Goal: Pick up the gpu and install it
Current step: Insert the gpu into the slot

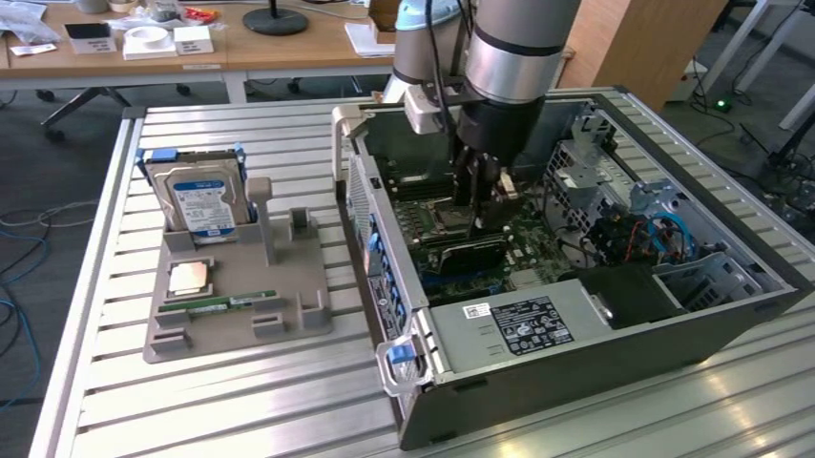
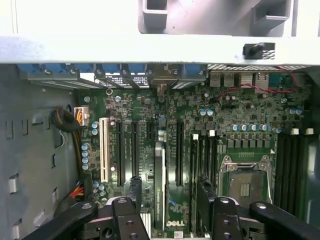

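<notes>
Two dark fingers (image 2: 134, 192) of the pincer (image 2: 169, 184) stand spread wide, and between them the gpu (image 2: 159, 185) stands edge-on on the motherboard (image 2: 240, 110), in one of the long slots. We see a gap on either side of it, so nothing is pinched. In the exterior view the pincer (image 1: 482, 205) hangs low inside the open computer case (image 1: 713, 315) on the worktop (image 1: 255, 401). We judge the step in hand to be seating the card. To do it well, we keep the pincer centred over the card so neither finger drags it, and we check that it sits level along its whole slot.
</notes>
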Robot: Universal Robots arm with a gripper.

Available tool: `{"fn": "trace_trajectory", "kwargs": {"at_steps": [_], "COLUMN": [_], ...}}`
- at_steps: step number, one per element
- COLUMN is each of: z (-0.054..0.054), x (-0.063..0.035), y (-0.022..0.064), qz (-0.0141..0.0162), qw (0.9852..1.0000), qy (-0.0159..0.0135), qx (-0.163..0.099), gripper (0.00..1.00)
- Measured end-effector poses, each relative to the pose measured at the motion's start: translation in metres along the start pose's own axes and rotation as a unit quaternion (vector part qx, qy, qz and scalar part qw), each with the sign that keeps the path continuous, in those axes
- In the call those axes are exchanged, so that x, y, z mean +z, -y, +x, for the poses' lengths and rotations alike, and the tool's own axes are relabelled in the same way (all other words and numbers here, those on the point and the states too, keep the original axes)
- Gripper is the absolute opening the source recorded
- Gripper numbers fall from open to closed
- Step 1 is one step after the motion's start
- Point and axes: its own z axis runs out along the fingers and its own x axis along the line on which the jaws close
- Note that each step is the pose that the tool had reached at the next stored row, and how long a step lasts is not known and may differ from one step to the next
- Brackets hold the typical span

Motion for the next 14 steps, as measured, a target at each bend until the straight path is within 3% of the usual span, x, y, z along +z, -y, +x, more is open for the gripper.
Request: {"fn": "trace_trajectory", "kwargs": {"at_steps": [14], "z": [-0.004], "x": [-0.0281], "y": [0.0008], "qz": [0.0080], "qw": [1.0000], "qy": [0.0001], "qx": [0.000], "gripper": [0.56]}}
